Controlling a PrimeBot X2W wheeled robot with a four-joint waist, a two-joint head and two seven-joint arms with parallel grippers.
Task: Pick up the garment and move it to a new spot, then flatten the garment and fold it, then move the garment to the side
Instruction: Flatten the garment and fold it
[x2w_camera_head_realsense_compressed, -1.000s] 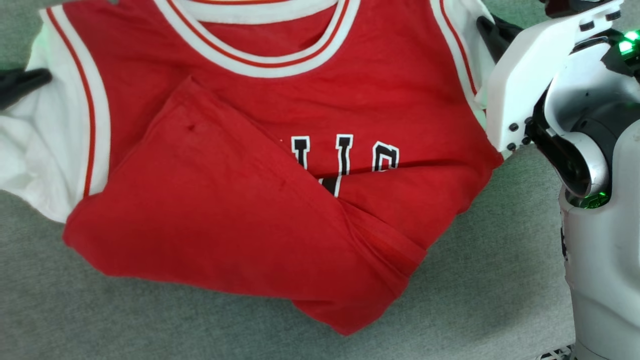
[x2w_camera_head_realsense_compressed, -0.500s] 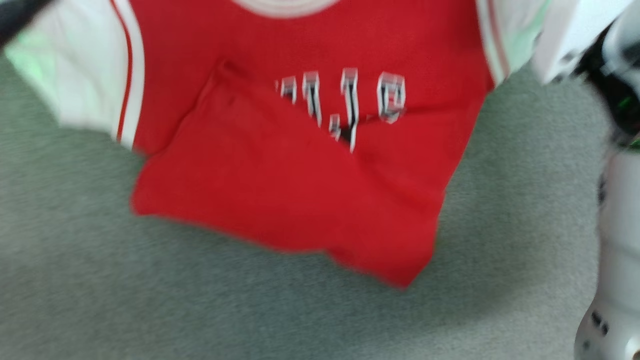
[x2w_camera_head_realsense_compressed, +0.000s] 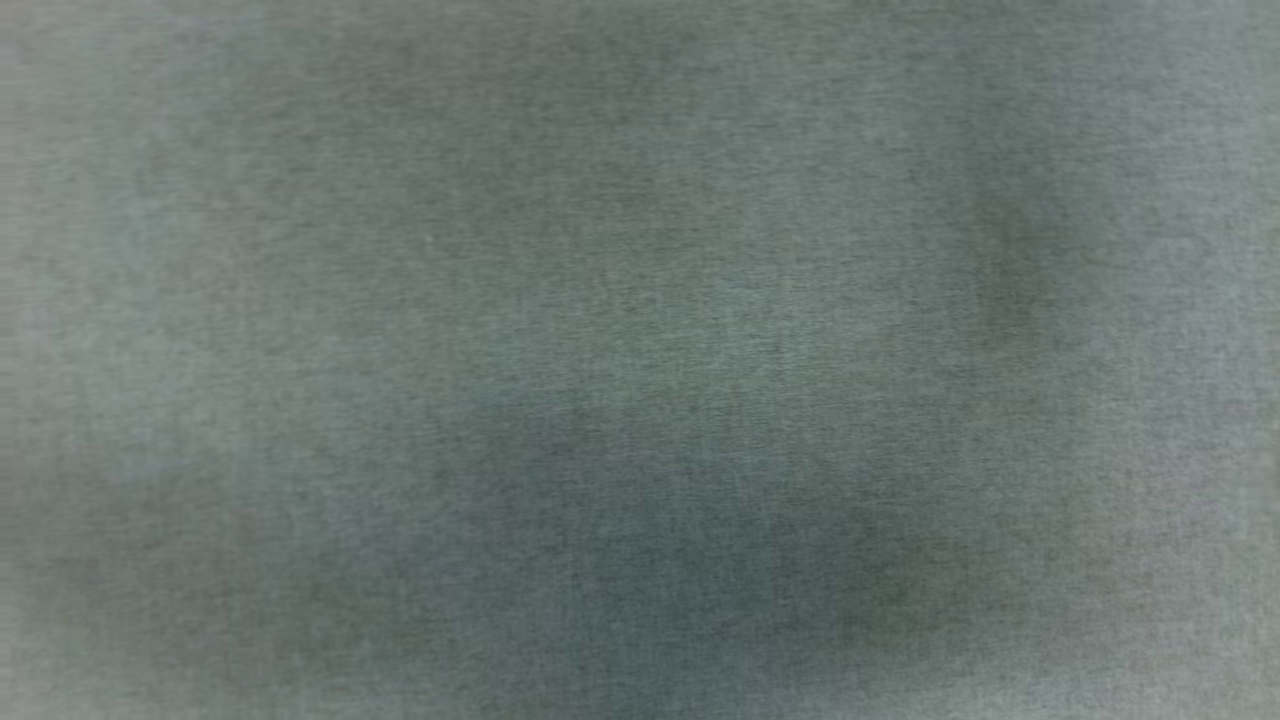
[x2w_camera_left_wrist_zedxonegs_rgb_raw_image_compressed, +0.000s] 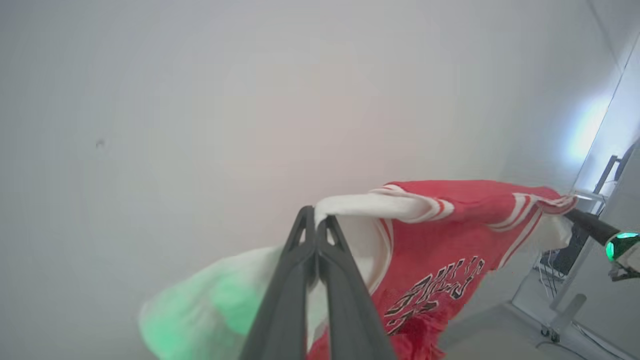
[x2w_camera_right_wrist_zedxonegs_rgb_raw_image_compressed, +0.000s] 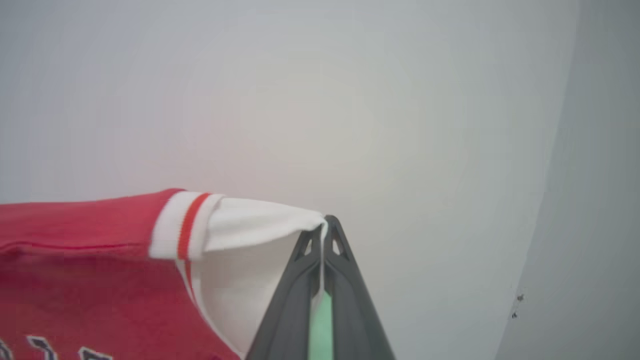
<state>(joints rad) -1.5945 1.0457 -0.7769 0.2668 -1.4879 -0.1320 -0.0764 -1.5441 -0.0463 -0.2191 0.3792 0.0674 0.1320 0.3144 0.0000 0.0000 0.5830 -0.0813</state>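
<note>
The garment (x2w_camera_left_wrist_zedxonegs_rgb_raw_image_compressed: 440, 235), a red jersey T-shirt with white sleeves and black-and-white lettering, hangs stretched in the air between my two grippers. In the left wrist view my left gripper (x2w_camera_left_wrist_zedxonegs_rgb_raw_image_compressed: 316, 216) is shut on the edge of one white sleeve. At the far right of that view my right gripper (x2w_camera_left_wrist_zedxonegs_rgb_raw_image_compressed: 570, 212) pinches the other sleeve. The right wrist view shows the right gripper (x2w_camera_right_wrist_zedxonegs_rgb_raw_image_compressed: 325, 222) shut on a white sleeve tip, with the garment (x2w_camera_right_wrist_zedxonegs_rgb_raw_image_compressed: 90, 250) spreading left and down from it.
The head view, blurred, looks down on a bare grey felt-like surface (x2w_camera_head_realsense_compressed: 640, 360). A plain pale wall (x2w_camera_right_wrist_zedxonegs_rgb_raw_image_compressed: 320, 100) stands behind the lifted garment. A wheeled stand (x2w_camera_left_wrist_zedxonegs_rgb_raw_image_compressed: 560, 315) sits low at the right of the left wrist view.
The garment and my right forearm have slid up and out of the head view, which has itself shifted and blurred. Both grippers stay shut on the sleeves.
</note>
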